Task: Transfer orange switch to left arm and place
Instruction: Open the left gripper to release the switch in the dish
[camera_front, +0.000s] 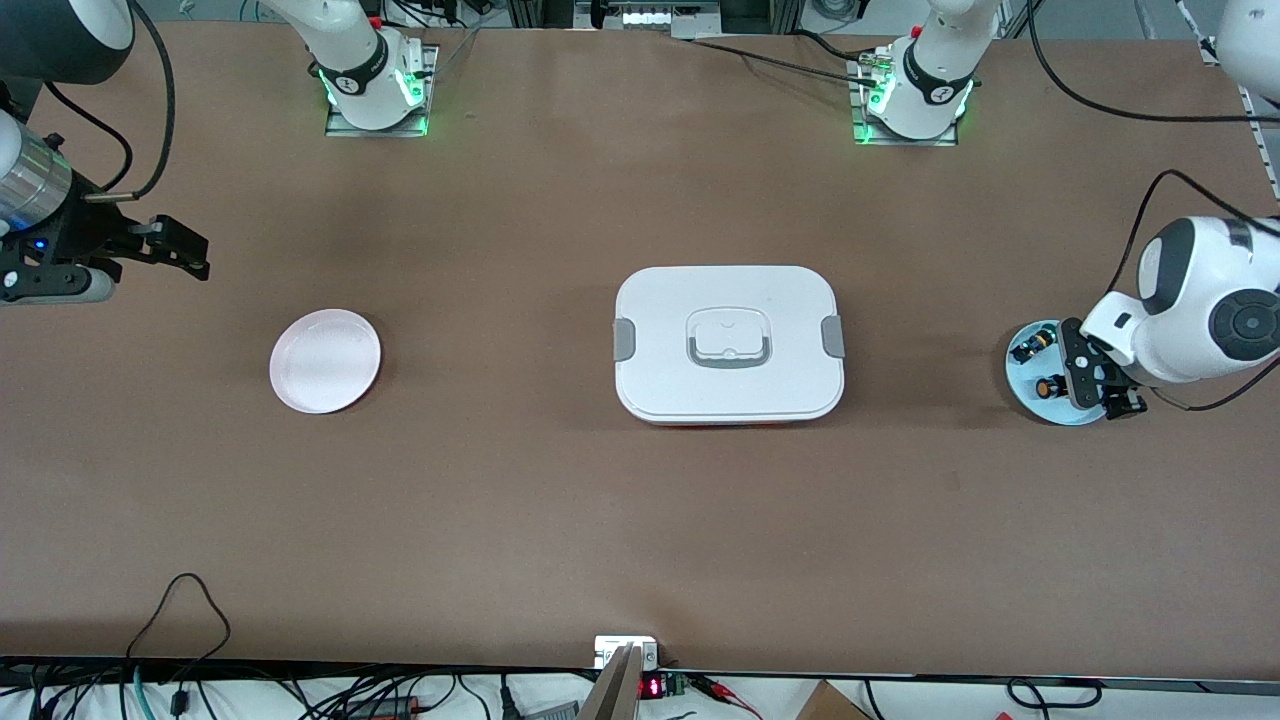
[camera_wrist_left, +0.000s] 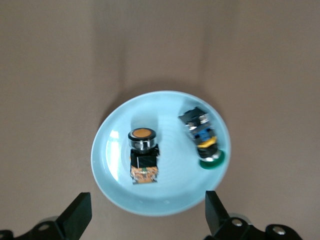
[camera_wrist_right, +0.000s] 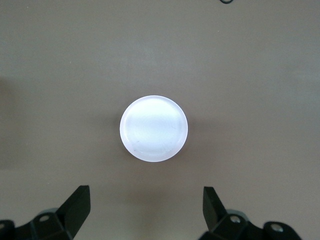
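The orange switch (camera_front: 1050, 385) lies on its side on a light blue plate (camera_front: 1030, 400) at the left arm's end of the table; the left wrist view shows its orange cap and orange-tan body (camera_wrist_left: 142, 155). My left gripper (camera_front: 1098, 385) hangs open and empty well above that plate's edge, its fingers (camera_wrist_left: 77, 217) spread wider than the switch. The white lidded box (camera_front: 728, 345) sits mid-table. My right gripper (camera_front: 185, 252) is open and empty in the air at the right arm's end.
A second switch with a green cap (camera_wrist_left: 204, 141) lies on the blue plate (camera_wrist_left: 107, 175) beside the orange one. An empty white round plate (camera_front: 325, 361) lies toward the right arm's end, also in the right wrist view (camera_wrist_right: 154, 128).
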